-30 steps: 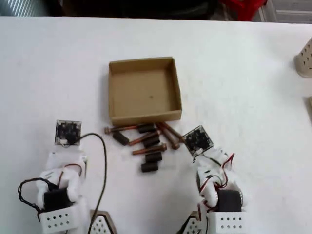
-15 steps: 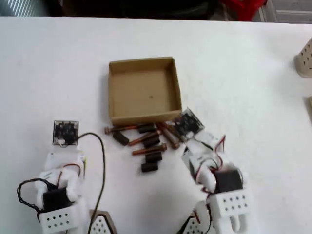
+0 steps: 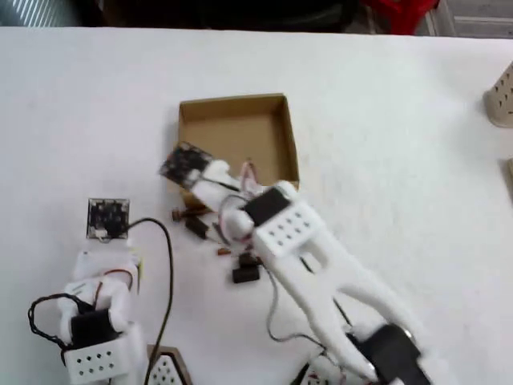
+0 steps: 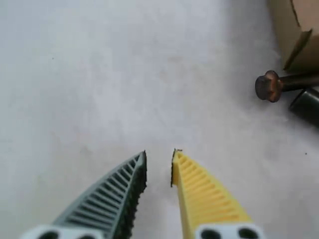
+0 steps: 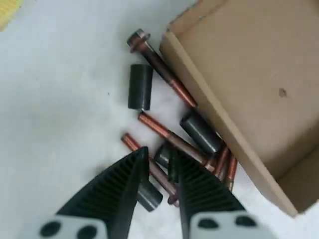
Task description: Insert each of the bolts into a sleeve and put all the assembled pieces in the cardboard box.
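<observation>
Several copper bolts (image 5: 159, 64) and black sleeves (image 5: 139, 85) lie loose in a pile on the white table, against the front wall of the open cardboard box (image 3: 232, 102). No bolt in view sits in a sleeve, and the box floor (image 5: 249, 59) is bare. My right arm (image 3: 288, 233) stretches from the lower right over the pile and hides much of it. My right gripper (image 5: 159, 154) hovers above the pile, narrowly open and holding nothing. My left gripper (image 4: 158, 157) is low over bare table left of the pile, slightly open and holding nothing, with a bolt head (image 4: 268, 85) ahead of it.
A black cable (image 3: 170, 265) loops beside the left arm (image 3: 100, 273). A pale perforated object (image 3: 501, 100) stands at the table's right edge. Open table lies left of, right of and behind the box.
The right arm has swung from its spot at the lower right forward and left, over the pile of bolts and sleeves. The left arm has stayed put.
</observation>
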{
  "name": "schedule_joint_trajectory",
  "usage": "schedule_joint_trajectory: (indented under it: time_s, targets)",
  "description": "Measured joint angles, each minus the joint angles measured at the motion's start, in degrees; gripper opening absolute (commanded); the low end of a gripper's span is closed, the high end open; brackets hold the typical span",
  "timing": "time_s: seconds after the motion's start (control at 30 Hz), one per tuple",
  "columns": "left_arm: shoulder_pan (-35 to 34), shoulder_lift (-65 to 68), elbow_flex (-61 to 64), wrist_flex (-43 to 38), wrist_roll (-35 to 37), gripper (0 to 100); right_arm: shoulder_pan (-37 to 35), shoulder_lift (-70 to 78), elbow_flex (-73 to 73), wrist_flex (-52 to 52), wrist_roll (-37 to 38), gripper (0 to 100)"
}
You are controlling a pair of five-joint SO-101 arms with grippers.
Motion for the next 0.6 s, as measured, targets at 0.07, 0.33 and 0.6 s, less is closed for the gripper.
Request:
schedule_joint_trajectory:
  time_s: [0.07,0.33,0.6]
  targets:
    - [0.0,0.0,0.0,0.0,0.0,12,-1.8,7.4,-5.6,0.1,0.0,6.7]
    - [0.0,0.0,0.0,0.0,0.0,12,-5.5,29.8,-23.2,4.1,0.0,15.3]
    - [0.0,0.0,0.0,0.0,0.0,12,-5.5,35.7,-28.6,4.3,0.0,13.7]
